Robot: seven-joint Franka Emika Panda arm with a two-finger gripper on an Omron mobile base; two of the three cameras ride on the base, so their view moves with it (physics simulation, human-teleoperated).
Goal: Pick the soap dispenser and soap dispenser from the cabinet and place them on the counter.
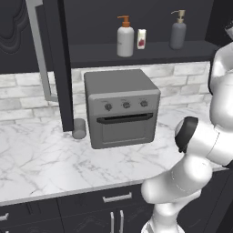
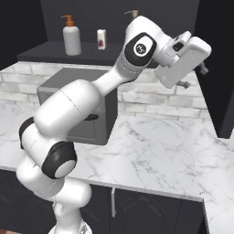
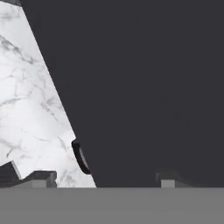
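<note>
On the open cabinet's shelf (image 1: 182, 49) stands a white soap dispenser (image 1: 125, 38) (image 2: 71, 36) with an orange pump. A slimmer dark grey soap dispenser (image 1: 178, 32) with a tan pump stands further right; in the right base view only its pump tip (image 2: 132, 13) shows behind my arm. My gripper (image 2: 194, 77) (image 3: 105, 179) is raised to the right of the shelf, close to a tall dark panel (image 2: 215, 68) (image 3: 144, 87). It is open, with nothing between its fingers. The marble counter (image 1: 41, 159) (image 2: 160, 141) (image 3: 30, 100) lies below.
A small white carton (image 1: 141, 38) (image 2: 101, 39) stands between the two bottles. A grey toaster oven (image 1: 120, 107) sits on the counter under the shelf, with a short grey cup (image 1: 79, 129) at its left. The cabinet door (image 1: 59, 63) stands open at the left, with a long silver handle (image 1: 41, 50).
</note>
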